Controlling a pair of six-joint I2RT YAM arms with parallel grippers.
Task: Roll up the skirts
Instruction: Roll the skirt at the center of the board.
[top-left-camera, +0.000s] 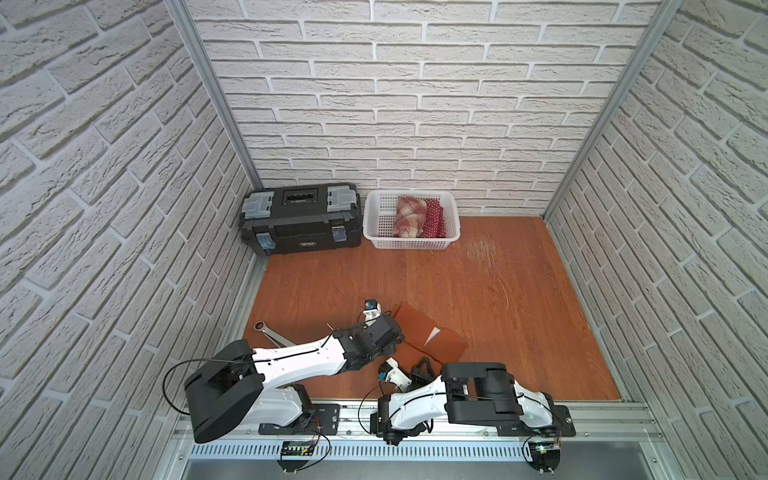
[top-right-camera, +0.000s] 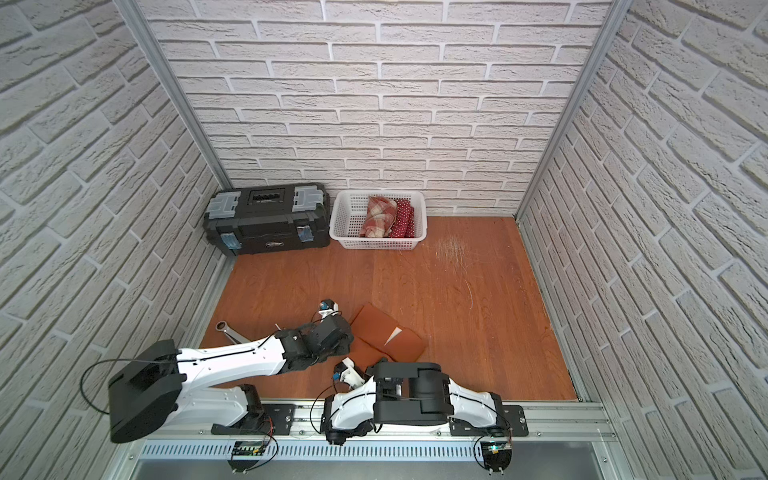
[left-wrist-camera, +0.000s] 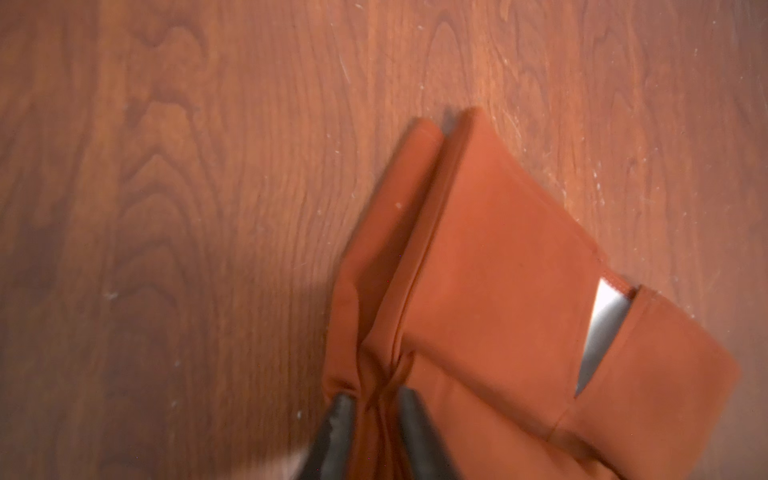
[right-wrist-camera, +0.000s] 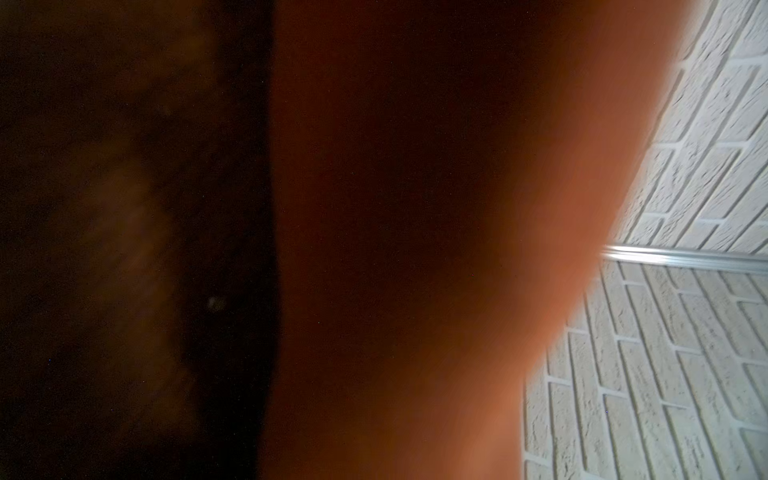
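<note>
A plain rust-orange skirt (top-left-camera: 451, 345) (top-right-camera: 374, 328) lies folded on the wooden table near the front, with a white label showing. In the left wrist view my left gripper (left-wrist-camera: 374, 411) sits at the skirt's (left-wrist-camera: 498, 270) gathered edge. Its jaws stand a little apart, with pleats of cloth between them. My right gripper (top-left-camera: 424, 368) is low at the skirt's near edge. Blurred orange cloth (right-wrist-camera: 415, 249) fills the right wrist view and hides the jaws. A red-and-cream plaid skirt (top-left-camera: 409, 216) and a dark red polka-dot skirt (top-left-camera: 433, 220) lie rolled in the basket.
The white lattice basket (top-left-camera: 376, 224) stands at the back wall beside a black toolbox (top-left-camera: 301, 220). A silver wrench (top-left-camera: 270, 330) lies at the table's left, partly under my left arm. Brick walls enclose three sides.
</note>
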